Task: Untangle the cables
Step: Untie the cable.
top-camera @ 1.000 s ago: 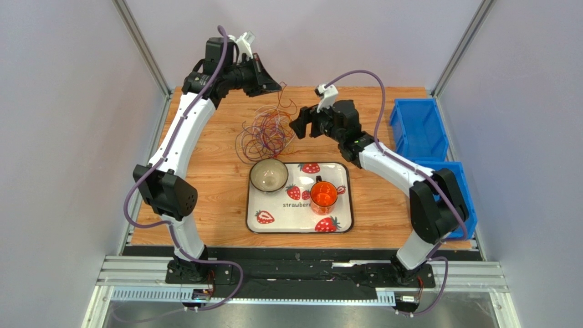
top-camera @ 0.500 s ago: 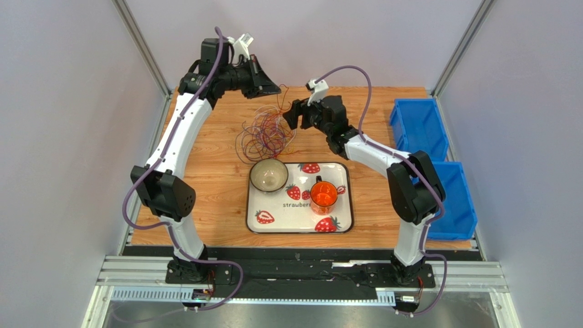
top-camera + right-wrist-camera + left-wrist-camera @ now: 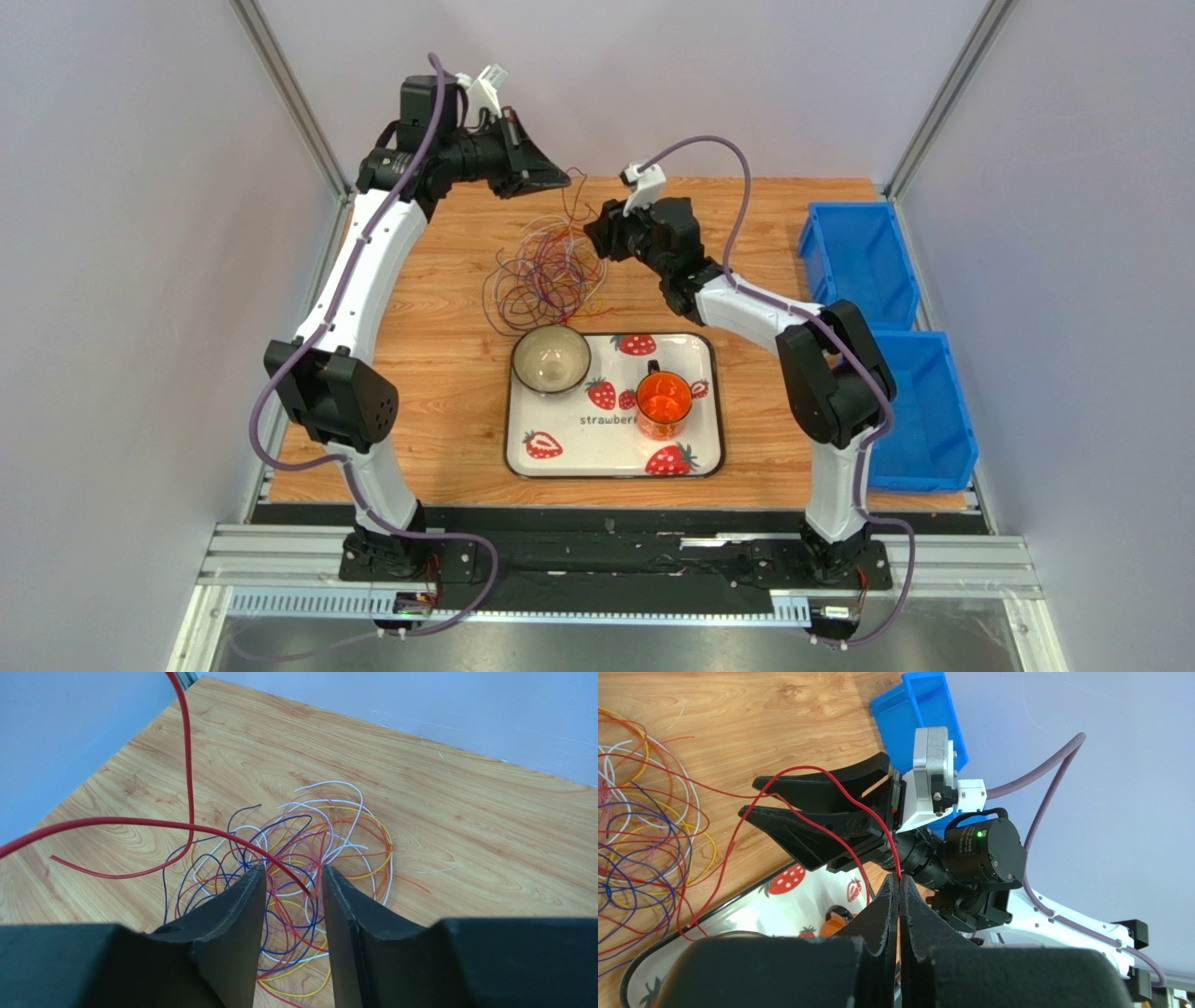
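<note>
The cables [image 3: 544,273] lie as a tangled heap of purple, orange, yellow, red and white loops on the wooden table, behind the tray; the heap also shows in the wrist views [image 3: 640,840] [image 3: 309,854]. My left gripper [image 3: 554,178] [image 3: 899,880] hangs high over the back of the table, shut on one red cable [image 3: 829,798] that trails down to the heap. My right gripper [image 3: 601,231] [image 3: 291,871] hovers just right of the heap. Its jaws stand partly apart, and the loose end of that red cable [image 3: 140,822] lies in the gap, not clamped.
A strawberry-print tray [image 3: 589,445] in front of the heap carries a beige bowl [image 3: 550,359] and an orange cup [image 3: 664,398]. Two blue bins [image 3: 856,259] [image 3: 933,406] stand along the right edge of the table. Grey walls close in the back and sides.
My right gripper has swung left to the lifted red cable and its jaws have narrowed around the strand's end. My left gripper has drawn slightly up and back, still shut.
</note>
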Action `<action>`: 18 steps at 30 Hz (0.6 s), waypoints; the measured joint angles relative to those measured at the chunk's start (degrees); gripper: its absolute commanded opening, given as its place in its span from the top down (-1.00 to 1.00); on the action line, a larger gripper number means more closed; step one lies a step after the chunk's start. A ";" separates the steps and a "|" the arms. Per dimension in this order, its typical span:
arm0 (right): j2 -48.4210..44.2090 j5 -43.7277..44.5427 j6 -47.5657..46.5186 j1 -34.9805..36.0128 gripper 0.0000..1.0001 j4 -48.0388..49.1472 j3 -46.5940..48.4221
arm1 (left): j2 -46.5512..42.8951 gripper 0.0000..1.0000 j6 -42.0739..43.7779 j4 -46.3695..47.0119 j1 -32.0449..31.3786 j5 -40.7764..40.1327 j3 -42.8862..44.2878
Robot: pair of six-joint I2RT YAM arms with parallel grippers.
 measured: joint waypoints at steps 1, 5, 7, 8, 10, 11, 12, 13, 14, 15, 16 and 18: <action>0.11 0.04 -0.04 0.02 0.38 0.28 0.11 | 0.00 1.00 -0.17 0.20 0.02 0.13 0.00; 0.24 0.28 -0.44 0.15 0.70 0.70 0.11 | 0.00 1.00 -0.52 0.26 0.11 0.76 0.00; 0.31 0.28 -0.68 0.22 0.76 0.70 0.24 | 0.00 1.00 -0.68 0.26 0.15 1.03 0.00; 0.35 0.35 -0.66 0.26 0.76 0.68 0.46 | 0.00 1.00 -0.72 0.26 0.24 1.18 0.00; 0.35 0.33 -0.63 0.26 0.87 0.72 0.63 | 0.00 1.00 -0.83 0.26 0.35 1.44 0.00; 0.35 0.31 -0.63 0.26 0.91 0.70 0.72 | 0.00 1.00 -0.83 0.22 0.42 1.53 0.00; 0.35 0.31 -0.66 0.26 1.00 0.68 0.74 | 0.00 1.00 -0.83 0.22 0.46 1.62 0.00; 0.35 0.33 -0.61 0.26 1.00 0.50 0.79 | 0.00 1.00 -0.83 0.20 0.55 1.62 0.00; 0.33 0.35 -0.70 0.26 1.00 0.17 0.87 | 0.00 1.00 -0.76 0.17 0.63 1.62 0.00; 0.28 0.39 -0.83 0.26 1.00 -0.61 1.07 | 0.00 1.00 -0.57 0.15 0.74 1.57 0.00; 0.13 0.42 -0.92 0.26 1.00 -1.11 1.18 | -0.02 1.00 -0.35 -0.04 0.85 1.40 0.00; -0.70 0.42 -1.33 0.26 1.00 -2.58 1.20 | -0.22 1.00 0.50 -1.01 1.22 0.20 -0.02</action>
